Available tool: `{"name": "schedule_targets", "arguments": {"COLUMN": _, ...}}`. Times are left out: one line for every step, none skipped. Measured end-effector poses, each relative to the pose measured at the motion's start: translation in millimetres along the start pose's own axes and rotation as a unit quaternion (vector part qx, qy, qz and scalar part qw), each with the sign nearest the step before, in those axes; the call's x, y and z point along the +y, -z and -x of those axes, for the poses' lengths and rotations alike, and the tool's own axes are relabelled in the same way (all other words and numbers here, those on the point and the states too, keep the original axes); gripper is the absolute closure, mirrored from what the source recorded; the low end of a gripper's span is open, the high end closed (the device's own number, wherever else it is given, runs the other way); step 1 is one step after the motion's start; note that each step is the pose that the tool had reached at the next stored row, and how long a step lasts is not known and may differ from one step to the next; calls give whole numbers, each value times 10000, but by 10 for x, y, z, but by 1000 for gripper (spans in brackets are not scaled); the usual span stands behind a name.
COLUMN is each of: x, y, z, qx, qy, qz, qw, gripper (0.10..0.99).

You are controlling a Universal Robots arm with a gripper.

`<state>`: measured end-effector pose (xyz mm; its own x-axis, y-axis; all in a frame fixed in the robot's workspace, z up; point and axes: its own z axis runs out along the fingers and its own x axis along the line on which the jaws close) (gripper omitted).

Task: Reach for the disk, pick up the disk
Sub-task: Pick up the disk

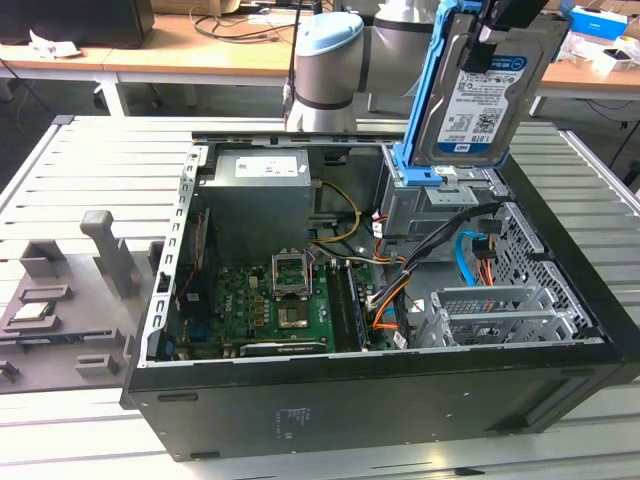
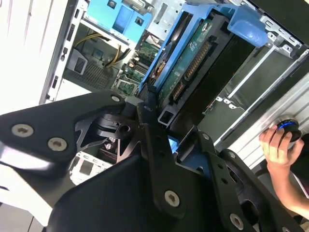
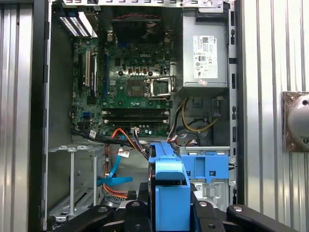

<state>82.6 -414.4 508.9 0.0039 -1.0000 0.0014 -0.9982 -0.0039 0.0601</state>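
The disk (image 1: 480,95) hangs upright above the open computer case's drive bay, at the exterior view's upper right. It is a silver-grey drive with a white-and-blue label and a blue bracket along its edges. My gripper (image 1: 492,32) is shut on its top edge. In the second wrist view the black fingers (image 2: 153,126) clamp the disk (image 2: 193,63), whose green circuit-board side faces the camera. In the first wrist view the blue bracket (image 3: 170,193) stands edge-on between the gripper's black links.
The open computer case (image 1: 330,385) lies on a slatted metal table, showing the motherboard (image 1: 270,300), power supply (image 1: 255,195) and cables. A second blue caddy (image 3: 207,166) sits in the bay. A grey fixture (image 1: 60,300) stands at the exterior view's left. A person's hand (image 2: 277,145) rests beside the case.
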Motion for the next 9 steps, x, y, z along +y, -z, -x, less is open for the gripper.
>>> {"name": "schedule_targets", "arguments": {"x": 0, "y": 0, "z": -20, "qx": 0, "qy": 0, "qz": 0, "qw": 10000, "gripper": 722}}
{"name": "schedule_targets", "arguments": {"x": 0, "y": 0, "z": -56, "qx": 0, "qy": 0, "qz": 0, "qw": 10000, "gripper": 722}}
{"name": "schedule_targets", "arguments": {"x": 0, "y": 0, "z": -81, "qx": 0, "qy": 0, "qz": 0, "qw": 10000, "gripper": 722}}
{"name": "schedule_targets", "arguments": {"x": 1, "y": 0, "z": -97, "qx": 0, "qy": 0, "qz": 0, "qw": 10000, "gripper": 722}}
{"name": "schedule_targets", "arguments": {"x": 1, "y": 0, "z": -123, "qx": 0, "qy": 0, "qz": 0, "qw": 10000, "gripper": 722}}
{"name": "schedule_targets", "arguments": {"x": 1, "y": 0, "z": -140, "qx": 0, "qy": 0, "qz": 0, "qw": 10000, "gripper": 722}}
{"name": "schedule_targets", "arguments": {"x": 1, "y": -1, "z": -158, "qx": 0, "qy": 0, "qz": 0, "qw": 10000, "gripper": 722}}
{"name": "schedule_targets", "arguments": {"x": 1, "y": 0, "z": -178, "qx": 0, "qy": 0, "qz": 0, "qw": 10000, "gripper": 722}}
{"name": "schedule_targets", "arguments": {"x": 1, "y": 0, "z": -194, "qx": 0, "qy": 0, "qz": 0, "qw": 10000, "gripper": 722}}
